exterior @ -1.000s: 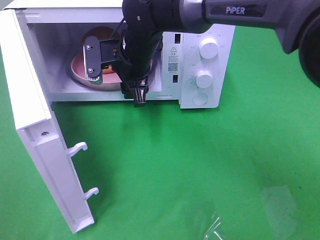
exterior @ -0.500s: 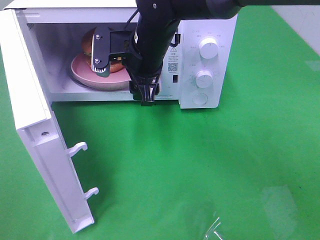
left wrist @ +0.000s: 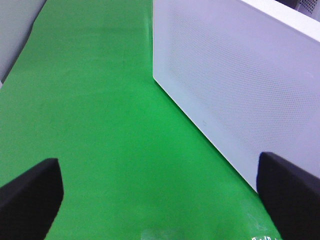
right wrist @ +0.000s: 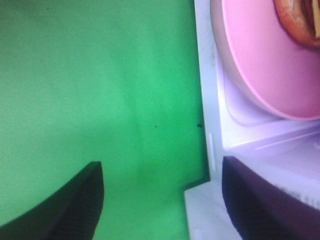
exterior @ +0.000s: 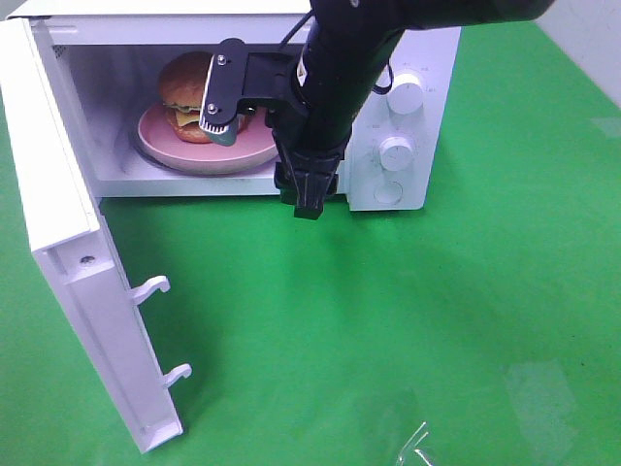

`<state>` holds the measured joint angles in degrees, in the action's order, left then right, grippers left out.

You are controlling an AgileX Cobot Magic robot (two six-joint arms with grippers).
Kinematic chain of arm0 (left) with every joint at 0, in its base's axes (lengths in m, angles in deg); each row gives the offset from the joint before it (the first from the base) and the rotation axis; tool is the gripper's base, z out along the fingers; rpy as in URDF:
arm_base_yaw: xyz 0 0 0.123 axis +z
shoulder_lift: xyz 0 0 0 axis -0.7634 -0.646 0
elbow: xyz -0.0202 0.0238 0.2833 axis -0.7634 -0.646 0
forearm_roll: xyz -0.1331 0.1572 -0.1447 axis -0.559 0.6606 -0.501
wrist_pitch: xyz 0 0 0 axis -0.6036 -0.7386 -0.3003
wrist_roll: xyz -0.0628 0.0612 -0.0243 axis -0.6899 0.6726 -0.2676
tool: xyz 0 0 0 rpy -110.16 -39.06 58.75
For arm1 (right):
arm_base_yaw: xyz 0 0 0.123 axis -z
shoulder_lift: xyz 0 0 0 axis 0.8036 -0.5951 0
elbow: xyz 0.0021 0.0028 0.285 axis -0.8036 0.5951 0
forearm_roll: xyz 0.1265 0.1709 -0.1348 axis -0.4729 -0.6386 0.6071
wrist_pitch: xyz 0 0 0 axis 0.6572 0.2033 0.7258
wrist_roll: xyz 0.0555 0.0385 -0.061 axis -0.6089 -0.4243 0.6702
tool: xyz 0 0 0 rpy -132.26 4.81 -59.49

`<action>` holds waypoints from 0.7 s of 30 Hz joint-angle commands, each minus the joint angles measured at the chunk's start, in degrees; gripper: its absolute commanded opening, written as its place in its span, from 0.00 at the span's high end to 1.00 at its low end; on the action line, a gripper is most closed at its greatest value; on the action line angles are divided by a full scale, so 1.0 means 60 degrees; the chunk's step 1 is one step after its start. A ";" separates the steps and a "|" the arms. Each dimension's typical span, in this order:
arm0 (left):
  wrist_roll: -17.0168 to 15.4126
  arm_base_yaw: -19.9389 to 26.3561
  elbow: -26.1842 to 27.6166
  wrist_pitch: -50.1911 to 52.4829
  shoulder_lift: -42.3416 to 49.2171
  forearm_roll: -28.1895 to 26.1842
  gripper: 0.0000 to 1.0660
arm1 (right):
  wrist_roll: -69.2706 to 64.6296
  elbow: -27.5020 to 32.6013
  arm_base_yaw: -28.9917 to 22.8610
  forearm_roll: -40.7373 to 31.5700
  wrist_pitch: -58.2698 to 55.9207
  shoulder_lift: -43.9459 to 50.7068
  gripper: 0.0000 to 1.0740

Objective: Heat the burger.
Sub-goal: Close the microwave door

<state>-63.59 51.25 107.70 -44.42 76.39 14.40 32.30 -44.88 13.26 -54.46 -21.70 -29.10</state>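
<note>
Right gripper [right wrist: 160, 167] drawn back from round orange-brown-bun burger [exterior: 184, 83] (on pink round plate [exterior: 194, 155], white microwave [exterior: 412, 58], far edge of green worktop [exterior: 408, 320]), jaws wide, empty, left gripper [left wrist: 160, 167] also wide

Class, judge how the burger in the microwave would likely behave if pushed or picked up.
The burger is stacked in layers, so a sideways push would probably shift the top bun first. Its glossy, rounded bun may slip in a side grip. Resting loose on the smooth plate, it would likely skid easily.
</note>
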 commanded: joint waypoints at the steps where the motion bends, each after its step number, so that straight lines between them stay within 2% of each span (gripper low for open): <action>1: -0.0019 0.0010 -0.0019 0.0019 0.0162 -0.0057 0.09 | -0.1079 0.0917 -0.0010 0.0048 0.0525 0.0764 0.38; 5: -0.0019 0.0010 -0.0019 0.0019 0.0162 -0.0057 0.09 | -0.1977 0.1547 -0.0010 0.0048 0.0955 0.1175 0.38; 7: -0.0019 0.0010 -0.0019 0.0019 0.0162 -0.0057 0.09 | -0.3094 0.2340 -0.0010 0.0038 0.1451 0.1786 0.38; 10: -0.0019 0.0010 -0.0019 0.0019 0.0162 -0.0057 0.09 | -0.3457 0.2540 -0.0010 0.0038 0.1547 0.1939 0.38; 11: -0.0019 0.0010 -0.0019 0.0019 0.0162 -0.0057 0.09 | -0.4154 0.2951 -0.0010 0.0029 0.1681 0.2254 0.38; 12: -0.0019 0.0010 -0.0019 0.0019 0.0162 -0.0057 0.09 | -0.4154 0.2951 -0.0010 0.0029 0.1681 0.2254 0.38; 14: -0.0019 0.0010 -0.0019 0.0019 0.0162 -0.0057 0.09 | -0.5577 0.3648 -0.0010 0.0019 0.1662 0.2836 0.38; 17: -0.0019 0.0010 -0.0019 0.0019 0.0162 -0.0057 0.09 | -0.5911 0.3829 -0.0010 0.0019 0.1642 0.2989 0.38; 21: -0.0019 0.0010 -0.0019 0.0019 0.0162 -0.0057 0.09 | -0.7754 0.4947 -0.0010 -0.0029 0.1642 0.3848 0.38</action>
<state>-63.59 51.25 107.70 -44.42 76.39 14.40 -8.90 -18.07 13.26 -54.57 -12.02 -8.35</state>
